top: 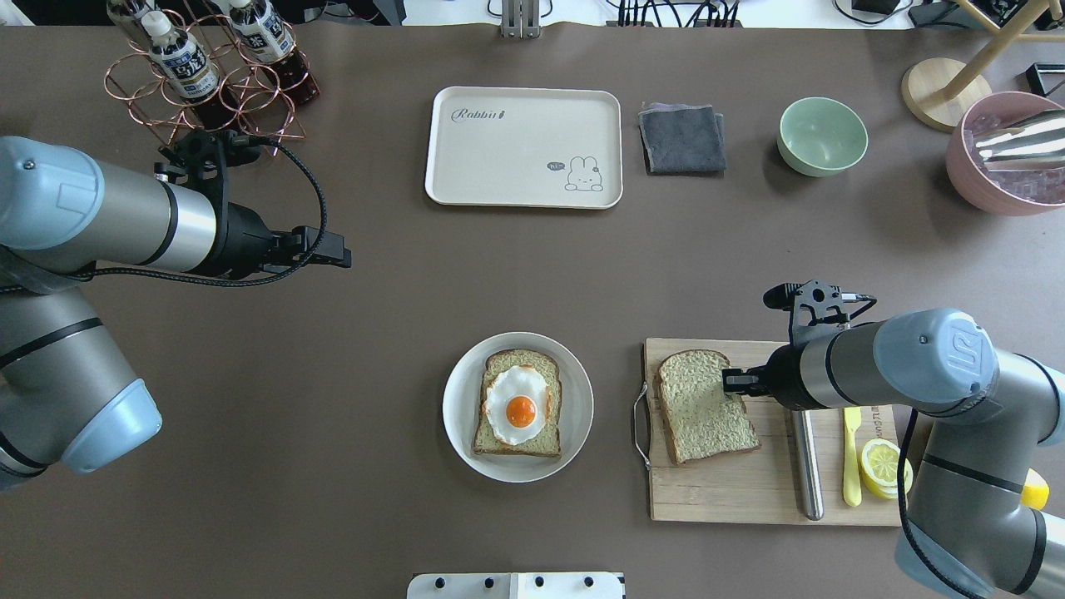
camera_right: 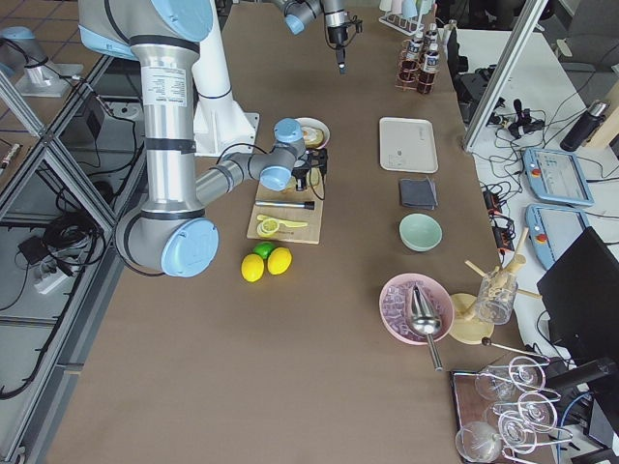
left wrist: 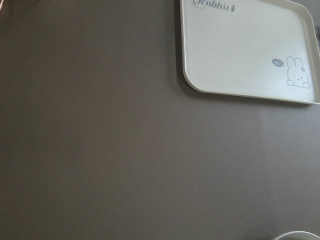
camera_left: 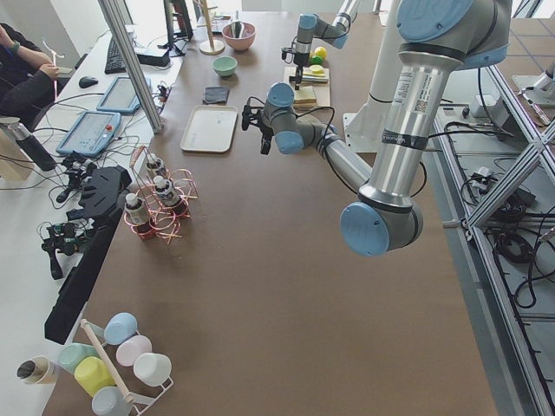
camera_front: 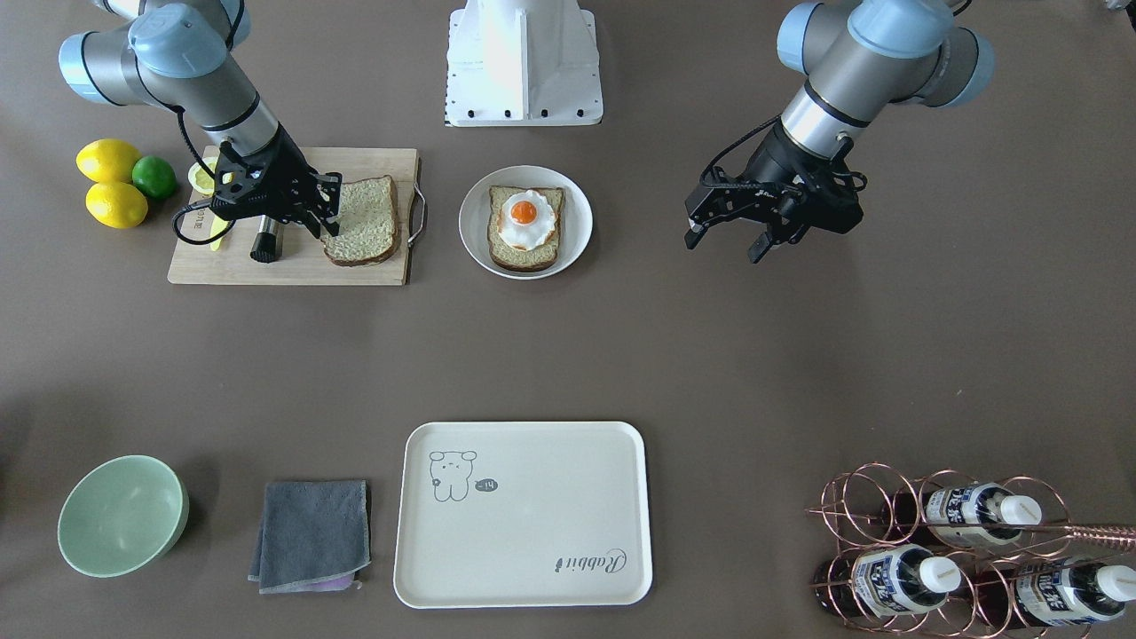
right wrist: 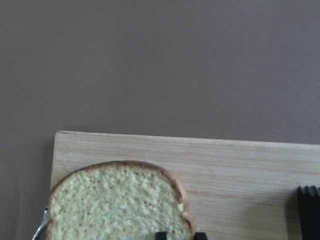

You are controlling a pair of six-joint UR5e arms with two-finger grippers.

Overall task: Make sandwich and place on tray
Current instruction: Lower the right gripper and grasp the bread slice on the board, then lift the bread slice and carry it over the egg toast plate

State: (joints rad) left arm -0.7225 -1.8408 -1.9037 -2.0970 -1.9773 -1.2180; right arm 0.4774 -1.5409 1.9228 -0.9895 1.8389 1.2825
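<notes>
- Right wrist-mounted view is mostly cut off: it shows only the top of the loose bread slice (right wrist: 115, 205) on the wooden cutting board (right wrist: 235, 160), with dark bits of the fingers (right wrist: 310, 212) at the bottom edge and a tool's black end at the right edge.
- Left wrist-mounted view catches one corner of the tray (left wrist: 240, 55), cropped at the top and right, and a sliver of the white plate (left wrist: 296, 235) at the lower edge.
- The right hand (camera_front: 333, 206) hangs at the loose slice's edge, fingers apart and not clamped on it. Whether they touch the bread cannot be told.
- The left hand (camera_front: 723, 244) hovers over the bare bench (camera_front: 568, 355), fingers apart, holding nothing, well apart from the plate.
- The sandwich is unstacked. The egg-topped slice (camera_front: 510, 253) lies on the plate with the fried egg (camera_front: 524, 217) on it. The loose slice lies on the board just beside the plate, and both are well apart from the tray.
- The right arm partly hides a steel-handled tool (top: 805, 466), a yellow knife (top: 850, 457) and a lemon slice (top: 884, 466) on the board.
- A grey cloth (camera_front: 312, 532) lies just beside the tray, with a green bowl (camera_front: 120, 515) beyond it. A copper bottle rack (camera_front: 958, 550), on the tray's other side, is cut off at the frame's edge.
</notes>
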